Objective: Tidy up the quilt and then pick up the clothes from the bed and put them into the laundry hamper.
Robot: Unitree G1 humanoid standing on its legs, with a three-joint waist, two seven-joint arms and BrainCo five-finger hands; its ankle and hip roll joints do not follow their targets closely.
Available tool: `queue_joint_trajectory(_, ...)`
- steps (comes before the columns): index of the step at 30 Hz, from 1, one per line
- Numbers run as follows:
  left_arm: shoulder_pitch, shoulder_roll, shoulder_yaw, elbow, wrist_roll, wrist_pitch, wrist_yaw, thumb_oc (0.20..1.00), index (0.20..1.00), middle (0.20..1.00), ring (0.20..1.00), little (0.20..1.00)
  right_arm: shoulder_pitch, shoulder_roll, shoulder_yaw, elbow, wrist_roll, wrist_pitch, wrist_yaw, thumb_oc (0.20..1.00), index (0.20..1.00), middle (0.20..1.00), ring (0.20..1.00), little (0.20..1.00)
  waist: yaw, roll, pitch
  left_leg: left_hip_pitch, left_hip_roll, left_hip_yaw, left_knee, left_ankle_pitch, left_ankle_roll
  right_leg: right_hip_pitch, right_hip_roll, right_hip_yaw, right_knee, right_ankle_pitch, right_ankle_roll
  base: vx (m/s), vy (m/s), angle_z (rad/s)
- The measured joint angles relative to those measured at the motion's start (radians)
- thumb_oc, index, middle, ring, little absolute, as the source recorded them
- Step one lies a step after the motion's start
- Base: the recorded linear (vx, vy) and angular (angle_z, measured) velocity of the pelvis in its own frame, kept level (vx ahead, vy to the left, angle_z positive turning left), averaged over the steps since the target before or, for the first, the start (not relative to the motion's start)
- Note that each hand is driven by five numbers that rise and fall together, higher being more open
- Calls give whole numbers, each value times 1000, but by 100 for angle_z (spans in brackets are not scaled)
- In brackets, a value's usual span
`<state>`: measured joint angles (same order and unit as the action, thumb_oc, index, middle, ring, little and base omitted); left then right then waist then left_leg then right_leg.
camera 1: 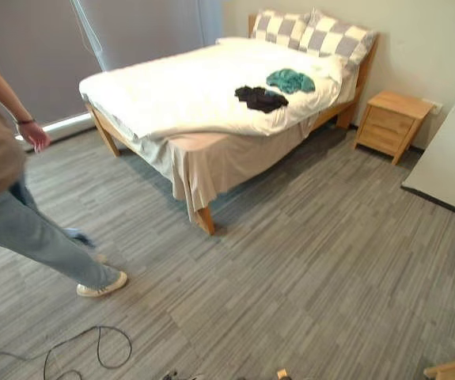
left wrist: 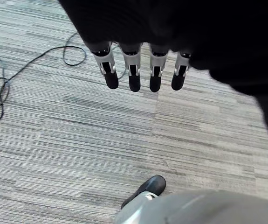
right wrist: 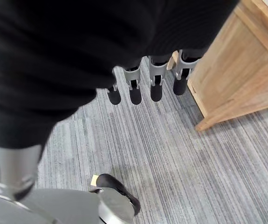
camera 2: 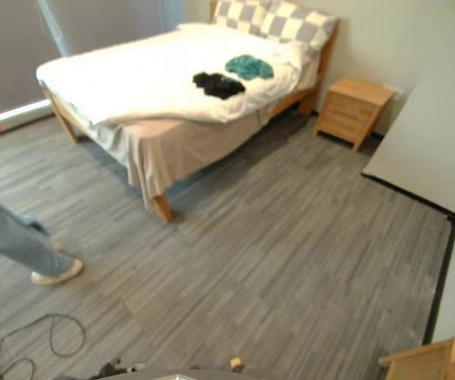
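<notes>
Garments on quilt (camera 1: 187,87): two, black (camera 1: 260,98), teal (camera 1: 290,80).

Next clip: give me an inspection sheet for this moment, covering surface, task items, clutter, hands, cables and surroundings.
Surface: bed with a wooden frame, on grey striped flooring.
Task items: white quilt spread over the bed, its near edge uneven, with the beige sheet hanging out below it; black garment and teal garment lying on the quilt near the checked pillows. No laundry hamper seen.
Clutter: nothing seen.
Hands: left hand and right hand hang over bare floor, fingers straight, holding nothing.
Cables: nothing seen on the bed.
Surroundings: wooden nightstand beside the bed; a person walking at the robot's left; wooden furniture by the right hand.
</notes>
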<state>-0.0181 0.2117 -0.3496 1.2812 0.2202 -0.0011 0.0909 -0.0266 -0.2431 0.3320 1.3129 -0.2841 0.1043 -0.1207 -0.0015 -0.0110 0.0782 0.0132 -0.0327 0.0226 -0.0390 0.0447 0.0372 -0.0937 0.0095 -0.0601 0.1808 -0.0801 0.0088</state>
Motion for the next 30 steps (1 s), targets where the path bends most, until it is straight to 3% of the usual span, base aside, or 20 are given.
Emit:
queue_joint_trajectory(9, -70, 5, -4, -11, 0, -2, 21, 1000, 1000, 1000, 1000, 1000, -62, 7, -13, 2, 4, 3, -6, 1000, 1000, 1000, 1000, 1000, -1, 1, 83, 8, 8, 7, -41, 22, -2, 5, 7, -18, -40, 44, -2, 41, 42, -2)
queue_joint_trajectory(12, -96, 5, 2, -9, 0, 2, 24, 1000, 1000, 1000, 1000, 1000, -80, 5, -54, 0, 20, -1, -8, 1000, 1000, 1000, 1000, 1000, -5, 2, 113, 22, 14, 18, -48, -7, 16, -70, 6, -22, 131, 38, 17, 140, 101, -14)
queue_joint_trajectory(13, -98, 4, 4, -8, 0, 2, 26, 1000, 1000, 1000, 1000, 1000, -83, 3, -59, 3, 28, 2, -9, 1000, 1000, 1000, 1000, 1000, -21, 11, 136, 53, 23, 13, -43, -16, 27, -118, -5, -42, 284, 36, 61, 273, 151, 3)
queue_joint_trajectory(14, -98, 4, 4, -8, 0, 2, 26, 1000, 1000, 1000, 1000, 1000, -83, 3, -59, 3, 28, 2, -9, 1000, 1000, 1000, 1000, 1000, -21, 11, 136, 53, 23, 13, -43, -16, 27, -118, -5, -42, 284, 36, 61, 234, 95, -2)
queue_joint_trajectory(15, -108, 2, 5, -27, -1, 3, 32, 1000, 1000, 1000, 1000, 1000, -83, -3, -84, 1, 64, 0, -13, 1000, 1000, 1000, 1000, 1000, -29, 8, 167, 80, 8, 15, -17, -54, 41, -291, -46, -36, 623, 111, 162, 379, 27, 6)
queue_joint_trajectory(16, -97, -7, 6, -27, -1, 3, 31, 1000, 1000, 1000, 1000, 1000, -82, -4, -94, 7, 91, 2, -15, 1000, 1000, 1000, 1000, 1000, -48, 13, 165, 78, 17, 13, 2, -68, 59, -325, -59, -37, 646, 87, 153, 507, -43, 14)
queue_joint_trajectory(17, -103, -9, -3, -26, -1, 2, 33, 1000, 1000, 1000, 1000, 1000, -71, -1, -110, 17, 105, 5, -15, 1000, 1000, 1000, 1000, 1000, -63, 25, 173, 83, 23, -2, 1, -89, 65, -369, -67, -43, 628, 73, 149, 668, -91, 35)
queue_joint_trajectory(19, -104, -6, 2, -22, -1, 4, 35, 1000, 1000, 1000, 1000, 1000, -54, 2, -129, 22, 117, 3, -16, 1000, 1000, 1000, 1000, 1000, -83, 29, 174, 82, 25, -28, 1, -106, 49, -374, -87, -50, 452, 49, 147, 490, -143, 29)
queue_joint_trajectory(20, -113, -4, 3, -7, 0, 10, 35, 1000, 1000, 1000, 1000, 1000, -35, 2, -130, 26, 128, 2, -14, 1000, 1000, 1000, 1000, 1000, -93, 15, 182, 82, 20, -40, 4, -113, 37, -344, -105, -49, 230, 37, 146, 440, -142, 27)
queue_joint_trajectory(21, -111, -1, 5, -5, 0, 13, 35, 1000, 1000, 1000, 1000, 1000, -27, 2, -130, 27, 129, 1, -14, 1000, 1000, 1000, 1000, 1000, -108, 6, 188, 91, 16, -47, 3, -117, 33, -333, -112, -37, 135, 38, 148, 800, -241, 41)
queue_joint_trajectory(22, -113, 0, 11, 16, 8, 12, 34, 1000, 1000, 1000, 1000, 1000, -21, 2, -128, 35, 129, 2, -13, 1000, 1000, 1000, 1000, 1000, -126, -8, 188, 104, 19, -68, 7, -145, 21, -288, -113, -16, -60, 43, 154, 383, -97, 42)
queue_joint_trajectory(24, -108, -5, 20, 33, 31, 8, 34, 1000, 1000, 1000, 1000, 1000, 8, 2, -128, 50, 128, 9, -10, 1000, 1000, 1000, 1000, 1000, -144, -10, 187, 143, 35, -94, 2, -190, 0, -241, -104, 9, -134, 48, 151, 561, -174, 44)
queue_joint_trajectory(25, -92, -13, 23, 33, 37, 7, 36, 1000, 1000, 1000, 1000, 1000, 40, -3, -129, 49, 128, 8, -8, 1000, 1000, 1000, 1000, 1000, -161, 5, 191, 200, 69, -112, -16, -222, -15, -213, -75, -3, -105, 102, 126, 555, -205, 37)
queue_joint_trajectory(26, -81, -14, 30, 37, 37, 4, 35, 1000, 1000, 1000, 1000, 1000, 29, -3, -129, 52, 125, 8, -9, 1000, 1000, 1000, 1000, 1000, -157, 15, 190, 204, 77, -108, 32, -224, -50, -213, -64, -11, -72, 99, 121, 488, -247, 40)
queue_joint_trajectory(27, -85, -14, 43, 35, 37, 0, 35, 1000, 1000, 1000, 1000, 1000, 36, 2, -127, 64, 121, 8, -8, 1000, 1000, 1000, 1000, 1000, -164, 12, 190, 150, 86, -92, 172, -257, -104, -206, -64, -16, -52, 105, 115, 203, -192, 46)
queue_joint_trajectory(28, -72, -11, 58, -3, 34, -5, 41, 1000, 1000, 1000, 1000, 1000, 51, 3, -126, 36, 87, 3, -11, 1000, 1000, 1000, 1000, 1000, -131, 9, 180, -8, 96, -95, 556, -205, -176, -124, -45, -49, -89, 138, 52, 294, -292, 47)
queue_joint_trajectory(29, -84, -12, 71, -20, 29, -11, 49, 1000, 1000, 1000, 1000, 1000, 56, -3, -122, 40, 87, -2, -12, 1000, 1000, 1000, 1000, 1000, -130, 9, 180, -85, 105, -96, 716, -156, -200, -114, -45, -65, -97, 136, 31, 385, -359, 16)
queue_joint_trajectory(30, -108, -15, 103, -22, 18, -13, 71, 1000, 1000, 1000, 1000, 1000, 35, -22, -106, 38, 87, 4, -18, 1000, 1000, 1000, 1000, 1000, -89, 4, 184, -210, 115, -87, 879, -48, -218, -83, -36, -91, -95, 169, -81, 291, -257, -8)
